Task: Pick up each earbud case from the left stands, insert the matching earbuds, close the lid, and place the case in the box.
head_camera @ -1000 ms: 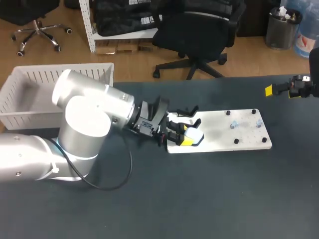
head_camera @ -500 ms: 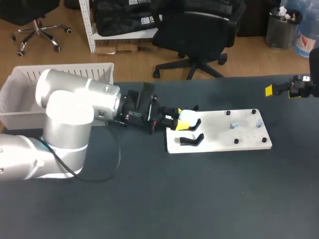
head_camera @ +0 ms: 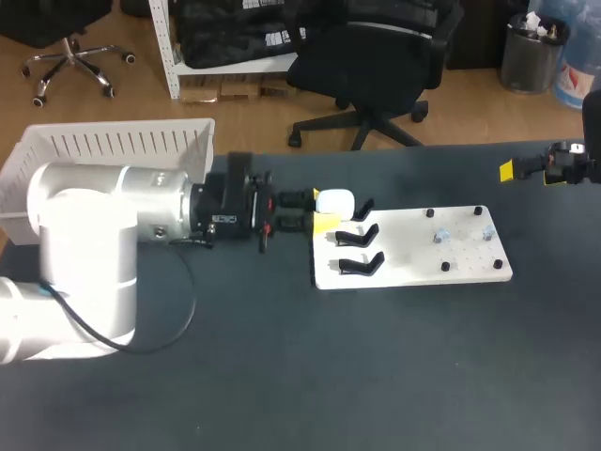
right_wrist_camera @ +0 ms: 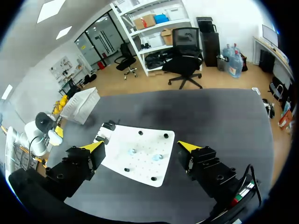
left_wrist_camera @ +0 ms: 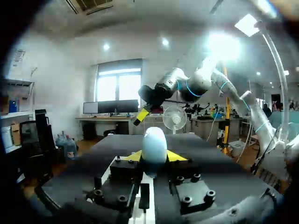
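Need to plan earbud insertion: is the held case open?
Shut: the case in the left gripper is one smooth shell, no raised lid.

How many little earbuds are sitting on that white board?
2. The left earbud lies near the white board's middle; the right earbud by its right end. Tiny, so others may be hidden.

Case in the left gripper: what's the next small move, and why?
Probably carry the case over the board toward the earbuds: the left gripper is shut on it beside the stands, the earbuds lie on the board, and the right gripper is open.
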Motion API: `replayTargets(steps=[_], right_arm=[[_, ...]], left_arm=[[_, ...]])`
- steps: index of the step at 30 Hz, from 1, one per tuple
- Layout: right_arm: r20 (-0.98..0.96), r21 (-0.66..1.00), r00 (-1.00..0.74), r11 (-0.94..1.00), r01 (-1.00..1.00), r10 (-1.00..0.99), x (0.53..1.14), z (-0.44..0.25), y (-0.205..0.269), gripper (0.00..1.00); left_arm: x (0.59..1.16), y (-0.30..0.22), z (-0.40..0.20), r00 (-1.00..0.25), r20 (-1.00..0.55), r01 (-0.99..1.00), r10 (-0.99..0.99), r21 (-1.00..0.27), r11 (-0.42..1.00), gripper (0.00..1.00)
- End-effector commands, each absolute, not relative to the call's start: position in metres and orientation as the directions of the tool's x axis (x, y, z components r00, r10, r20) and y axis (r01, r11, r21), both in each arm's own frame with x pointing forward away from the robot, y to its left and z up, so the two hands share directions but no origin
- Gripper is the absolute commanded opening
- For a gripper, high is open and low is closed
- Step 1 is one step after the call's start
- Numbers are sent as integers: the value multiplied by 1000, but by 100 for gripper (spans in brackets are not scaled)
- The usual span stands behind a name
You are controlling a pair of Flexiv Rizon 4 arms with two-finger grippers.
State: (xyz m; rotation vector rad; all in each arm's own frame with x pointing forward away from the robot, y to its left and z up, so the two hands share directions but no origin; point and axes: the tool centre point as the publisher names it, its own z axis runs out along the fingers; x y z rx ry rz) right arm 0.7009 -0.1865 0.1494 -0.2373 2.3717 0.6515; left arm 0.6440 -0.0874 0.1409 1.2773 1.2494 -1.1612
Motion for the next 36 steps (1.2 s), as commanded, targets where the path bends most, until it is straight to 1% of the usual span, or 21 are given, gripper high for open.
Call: replayTargets(steps=[1,17,22,23,29,33,36], right_arm=[[-641,392,-768,859,-329,-2,701,150,-187,100],[-641,392,-768,859,-329,-2,701,150,-187,100],[-666,379,-745,836,-396,-50,696,162,-171,100],[-673,353,-736,842,-408,-74,692,165,-168,100],[-698,327,-706,824,-462,-119,661,181,-157,100],[-704,286,-686,811,-511,-183,637,188,-141,100],[-708,281,-676,794,-538,-207,624,193,-129,100]], left_arm=[[641,-88,141,21,-997,998,73,25,55,0],[641,-88,141,21,-997,998,73,25,55,0],[625,-96,151,32,-999,999,41,33,32,0],[623,-98,152,31,-999,999,35,32,22,0],[616,-108,151,9,-1000,1000,22,8,-25,0],[611,-117,151,-17,-1000,998,18,-18,-68,0],[609,-123,152,-3,-1000,996,21,-5,-90,0]])
